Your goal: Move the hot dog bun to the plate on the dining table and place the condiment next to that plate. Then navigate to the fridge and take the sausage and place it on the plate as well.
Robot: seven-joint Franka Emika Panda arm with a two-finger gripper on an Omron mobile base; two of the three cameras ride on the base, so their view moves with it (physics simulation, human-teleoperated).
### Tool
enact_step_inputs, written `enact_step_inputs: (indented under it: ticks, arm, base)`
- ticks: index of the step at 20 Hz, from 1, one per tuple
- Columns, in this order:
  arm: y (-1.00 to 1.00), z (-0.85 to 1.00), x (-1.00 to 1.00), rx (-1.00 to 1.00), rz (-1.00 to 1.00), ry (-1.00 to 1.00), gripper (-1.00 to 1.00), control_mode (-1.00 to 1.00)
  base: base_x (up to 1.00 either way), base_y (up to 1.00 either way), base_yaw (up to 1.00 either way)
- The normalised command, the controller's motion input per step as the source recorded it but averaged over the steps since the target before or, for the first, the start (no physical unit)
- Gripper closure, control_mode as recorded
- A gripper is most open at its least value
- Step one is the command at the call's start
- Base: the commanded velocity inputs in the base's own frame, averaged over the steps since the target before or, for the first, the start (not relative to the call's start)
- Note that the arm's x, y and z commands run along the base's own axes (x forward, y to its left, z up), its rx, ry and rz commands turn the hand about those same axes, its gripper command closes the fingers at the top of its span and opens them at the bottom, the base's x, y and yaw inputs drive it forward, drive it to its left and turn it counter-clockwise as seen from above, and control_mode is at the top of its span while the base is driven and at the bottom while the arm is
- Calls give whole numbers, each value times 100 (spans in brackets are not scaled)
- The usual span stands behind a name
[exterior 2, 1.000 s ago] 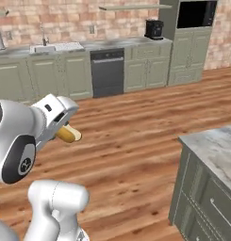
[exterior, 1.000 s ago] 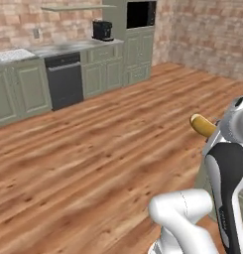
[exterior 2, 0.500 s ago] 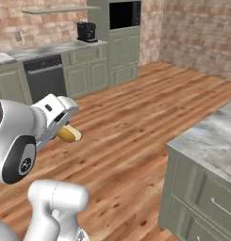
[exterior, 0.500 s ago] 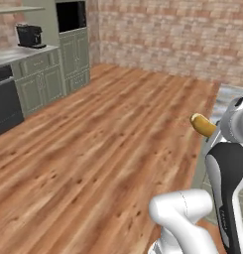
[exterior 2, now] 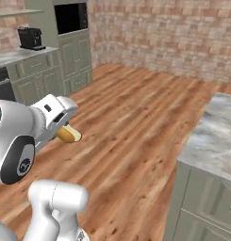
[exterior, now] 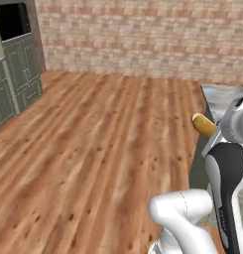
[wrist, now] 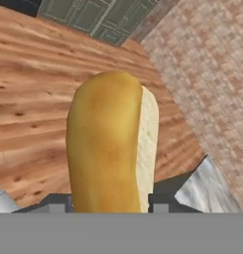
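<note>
My jaws are closed on the small elongated yellow-orange hot dog bun (wrist: pixel 110 144), its pale cut side turned to one side and its free end sticking out ahead of me. I hold it up over the brown wooden plank floor (exterior: pixel 93 149), near a grey-white veined marble tabletop (exterior 2: pixel 216 136).

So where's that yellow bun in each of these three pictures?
Left base view: the bun is at the right edge, mid-height, sticking out beside the white arm.
Right base view: the bun is left of centre, under the arm's white hand.
Hand view: the bun stands upright in the centre.
Shared landmark: the brick wall.
</note>
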Motion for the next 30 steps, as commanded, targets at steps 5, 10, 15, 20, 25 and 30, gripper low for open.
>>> enact_step_inputs:
  ticks: [5, 10, 15, 20, 25, 30]
  arm:
    - [0, 0, 0, 0, 0, 0, 100, 100]
    - [0, 0, 0, 0, 0, 0, 100, 100]
    - [0, 0, 0, 0, 0, 0, 100, 100]
    - [0, 0, 0, 0, 0, 0, 100, 100]
    - [0, 0, 0, 0, 0, 0, 100, 100]
    - [0, 0, 0, 0, 0, 0, 100, 100]
  base:
    - [100, 74, -50]
    - [98, 81, -50]
    - [98, 80, -50]
    - [100, 79, -45]
    - [100, 81, -44]
    - [100, 81, -44]
